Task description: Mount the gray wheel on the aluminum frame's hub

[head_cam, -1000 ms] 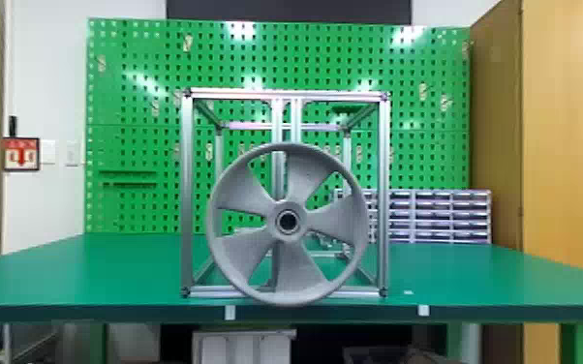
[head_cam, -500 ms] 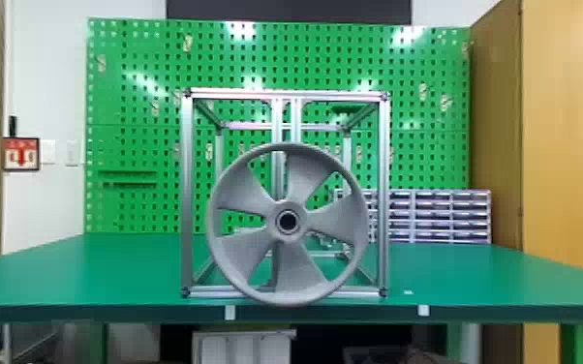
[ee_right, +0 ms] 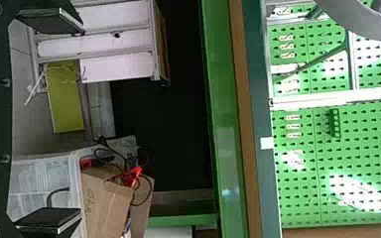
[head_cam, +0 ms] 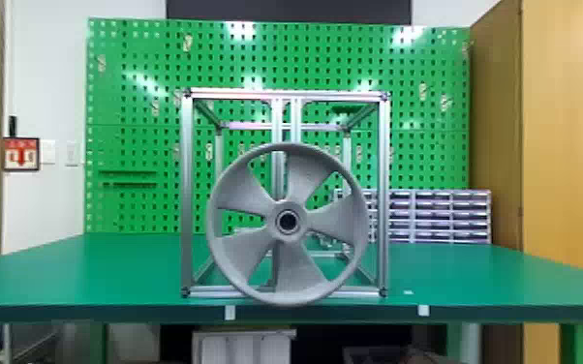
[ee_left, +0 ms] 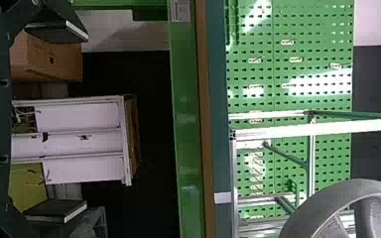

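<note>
Upright before aluminum frame (head_cam: 381,193) on green bench (head_cam: 111,271): gray wheel (head_cam: 287,238). In wrist views: left gripper (ee_left: 86,120), right gripper (ee_right: 82,121), both with jaws spread.

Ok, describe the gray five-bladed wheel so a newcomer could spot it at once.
On the green table stands a boxy silver aluminum frame. Upright at its front is the gray five-bladed wheel, a broad circle set against the frame's thin, straight bars.
</note>
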Controlling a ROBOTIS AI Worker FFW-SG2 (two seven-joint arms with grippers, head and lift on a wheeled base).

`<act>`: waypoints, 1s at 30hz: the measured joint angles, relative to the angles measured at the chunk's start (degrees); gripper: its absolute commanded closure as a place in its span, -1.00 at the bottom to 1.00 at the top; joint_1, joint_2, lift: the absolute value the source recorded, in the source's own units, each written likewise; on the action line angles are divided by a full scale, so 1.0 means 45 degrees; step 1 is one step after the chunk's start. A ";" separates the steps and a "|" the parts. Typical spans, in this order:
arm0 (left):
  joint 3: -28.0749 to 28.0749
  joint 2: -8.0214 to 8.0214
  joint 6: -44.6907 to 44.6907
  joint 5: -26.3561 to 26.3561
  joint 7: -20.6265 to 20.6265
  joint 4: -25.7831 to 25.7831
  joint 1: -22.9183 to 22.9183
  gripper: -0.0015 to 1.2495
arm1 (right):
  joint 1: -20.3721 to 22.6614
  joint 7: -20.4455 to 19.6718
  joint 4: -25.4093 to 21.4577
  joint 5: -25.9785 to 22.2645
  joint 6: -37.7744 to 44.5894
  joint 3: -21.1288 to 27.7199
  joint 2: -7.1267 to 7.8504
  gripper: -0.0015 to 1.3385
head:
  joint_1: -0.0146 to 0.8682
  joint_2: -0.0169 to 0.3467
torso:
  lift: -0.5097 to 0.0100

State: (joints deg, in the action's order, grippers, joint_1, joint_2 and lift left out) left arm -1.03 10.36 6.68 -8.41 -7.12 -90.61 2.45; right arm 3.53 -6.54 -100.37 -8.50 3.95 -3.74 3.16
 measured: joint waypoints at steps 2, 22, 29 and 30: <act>0.0000 -0.0007 0.0000 -0.0009 0.0000 0.0000 0.0000 -0.83 | -0.0001 0.0002 0.0000 -0.0015 0.0012 0.0006 0.0000 -1.00 | -0.98 -0.87 | -0.96; 0.0058 -0.0056 -0.0173 -0.0104 -0.0001 0.0000 0.0034 -0.83 | -0.0010 0.0000 -0.0019 -0.0173 0.0124 0.0045 -0.0014 -1.00 | -0.98 -0.87 | -0.96; 0.0037 -0.0056 -0.0178 -0.0104 -0.0001 0.0000 0.0041 -0.83 | -0.0010 -0.0004 -0.0020 -0.0190 0.0157 0.0062 -0.0019 -1.00 | -0.98 -0.87 | -0.96; 0.0027 -0.0056 -0.0178 -0.0104 -0.0004 0.0000 0.0041 -0.83 | -0.0008 0.0000 -0.0020 -0.0194 0.0157 0.0065 -0.0019 -1.00 | -0.98 -0.87 | -0.96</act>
State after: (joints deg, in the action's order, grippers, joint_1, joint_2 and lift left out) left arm -0.91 10.11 5.88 -8.88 -7.14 -90.61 2.64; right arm 3.49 -6.54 -100.46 -9.37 4.65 -3.45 3.08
